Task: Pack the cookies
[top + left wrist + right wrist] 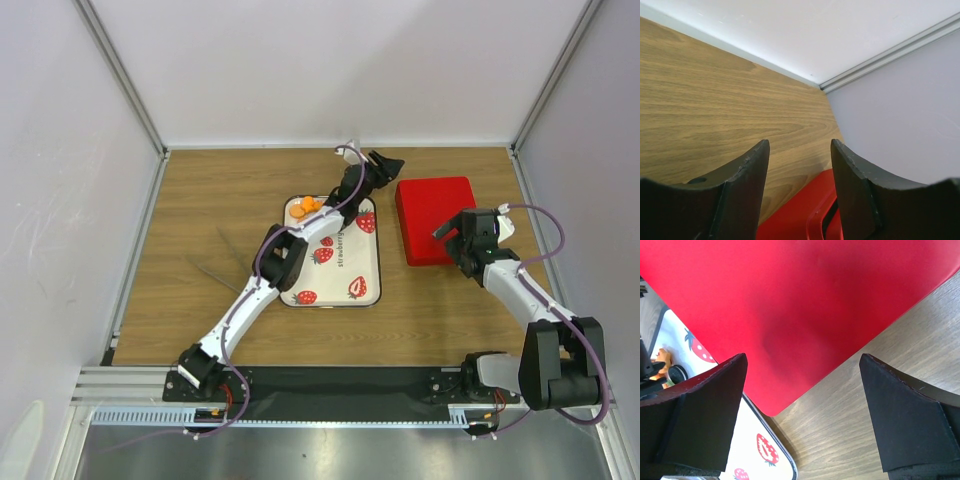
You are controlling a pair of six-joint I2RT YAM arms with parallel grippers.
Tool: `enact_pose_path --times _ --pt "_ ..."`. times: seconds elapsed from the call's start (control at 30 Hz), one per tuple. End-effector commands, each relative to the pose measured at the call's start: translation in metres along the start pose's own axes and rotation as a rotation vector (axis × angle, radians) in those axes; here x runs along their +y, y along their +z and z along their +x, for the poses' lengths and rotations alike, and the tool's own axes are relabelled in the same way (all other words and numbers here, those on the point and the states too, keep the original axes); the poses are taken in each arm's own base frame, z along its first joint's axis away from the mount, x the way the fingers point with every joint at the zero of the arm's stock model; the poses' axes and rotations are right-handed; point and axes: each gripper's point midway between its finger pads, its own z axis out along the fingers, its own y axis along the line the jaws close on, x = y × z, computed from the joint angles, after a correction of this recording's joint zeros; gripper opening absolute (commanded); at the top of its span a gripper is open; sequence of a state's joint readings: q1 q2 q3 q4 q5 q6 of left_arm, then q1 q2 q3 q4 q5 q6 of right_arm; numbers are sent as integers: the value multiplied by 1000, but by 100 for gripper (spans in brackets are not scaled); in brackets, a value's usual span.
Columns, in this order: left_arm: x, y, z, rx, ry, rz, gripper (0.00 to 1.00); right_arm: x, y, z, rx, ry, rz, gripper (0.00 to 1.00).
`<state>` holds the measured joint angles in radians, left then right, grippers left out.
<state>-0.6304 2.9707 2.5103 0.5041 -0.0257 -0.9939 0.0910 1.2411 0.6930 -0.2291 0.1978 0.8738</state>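
A few orange cookies (pixel 305 207) lie at the far left corner of the strawberry-print tray (pixel 345 290). In the right wrist view they show at the left edge as orange cookies (pixel 662 358) beside a dark round one (pixel 677 374). A red box (pixel 432 215) sits to the right of the tray. My left gripper (pixel 388 164) hovers above the table between the tray's far end and the box, open with nothing between its fingers (pixel 800 145). My right gripper (pixel 450 230) hangs over the box's near right part, wide open and empty (pixel 803 357).
The red box (pixel 800 215) shows just below my left fingers, with bare wood and the back wall beyond. The box lid (pixel 805 300) fills most of the right wrist view, with the tray's corner (pixel 755 450) beside it. White walls enclose the table on three sides.
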Motion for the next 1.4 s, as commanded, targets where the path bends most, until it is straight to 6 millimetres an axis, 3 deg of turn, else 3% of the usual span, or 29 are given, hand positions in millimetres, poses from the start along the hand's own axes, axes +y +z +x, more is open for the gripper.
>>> enact_pose_path --times 0.0,0.7,1.13,1.37 --pt "-30 3 -4 -44 -8 75 58 9 2 -11 -43 30 -30 100" --pt "-38 -3 19 14 -18 92 56 11 8 -24 -41 35 -38 99" --pt "-71 -16 21 74 -30 187 50 8 17 -32 -43 -20 -9 100" --pt "-76 -24 26 105 -31 198 48 8 19 -33 -38 -36 0 100"
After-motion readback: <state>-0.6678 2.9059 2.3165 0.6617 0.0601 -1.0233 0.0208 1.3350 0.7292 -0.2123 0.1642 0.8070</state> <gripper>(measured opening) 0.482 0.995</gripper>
